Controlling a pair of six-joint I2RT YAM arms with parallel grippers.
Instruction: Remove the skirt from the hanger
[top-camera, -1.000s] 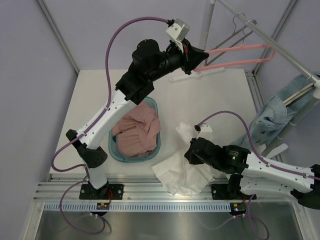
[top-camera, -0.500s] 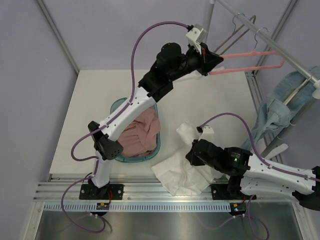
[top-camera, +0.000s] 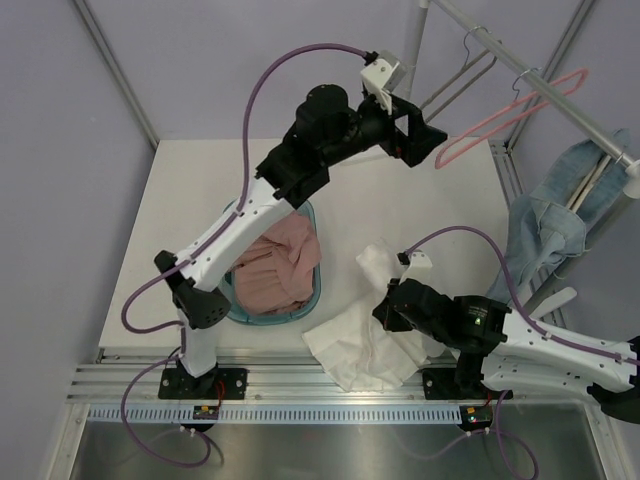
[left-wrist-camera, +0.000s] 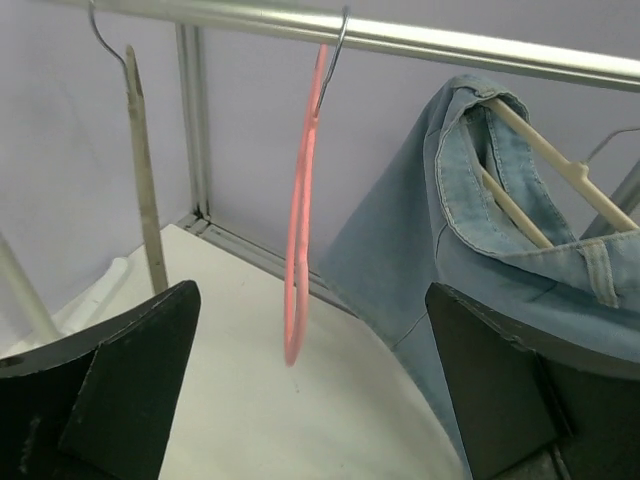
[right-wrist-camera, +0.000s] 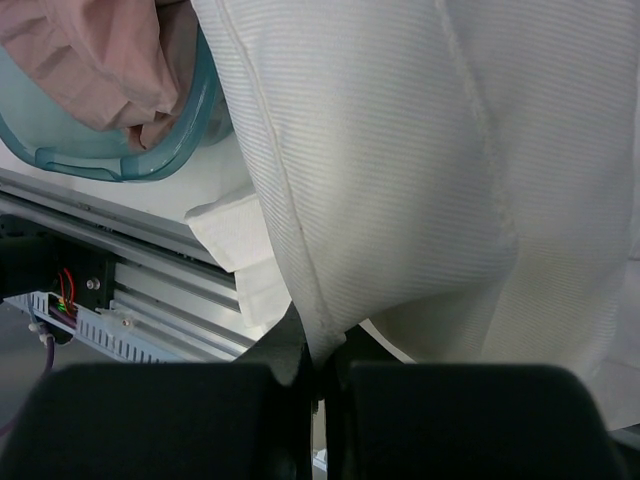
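The pink hanger (top-camera: 510, 110) hangs bare by its hook on the metal rail (top-camera: 560, 100) at the back right. In the left wrist view the hanger (left-wrist-camera: 297, 230) dangles from the rail (left-wrist-camera: 450, 40), apart from both fingers. My left gripper (top-camera: 425, 140) (left-wrist-camera: 310, 300) is raised just left of it, open and holding nothing. The white skirt (top-camera: 370, 340) lies crumpled on the table near the front edge. My right gripper (top-camera: 385, 310) (right-wrist-camera: 318, 350) is shut on a fold of the skirt (right-wrist-camera: 400, 150).
A teal basket (top-camera: 300, 300) (right-wrist-camera: 120, 165) with a pink garment (top-camera: 275, 265) stands left of the skirt. Denim clothing (top-camera: 550, 225) (left-wrist-camera: 520, 260) hangs on a wooden hanger at the right. A bare wire hanger (top-camera: 470, 65) (left-wrist-camera: 140, 180) hangs further back on the rail.
My left gripper carried the pink hanger right to the rail, then opened and let go. The hanger now swings from the rail by its hook. The right arm barely moved.
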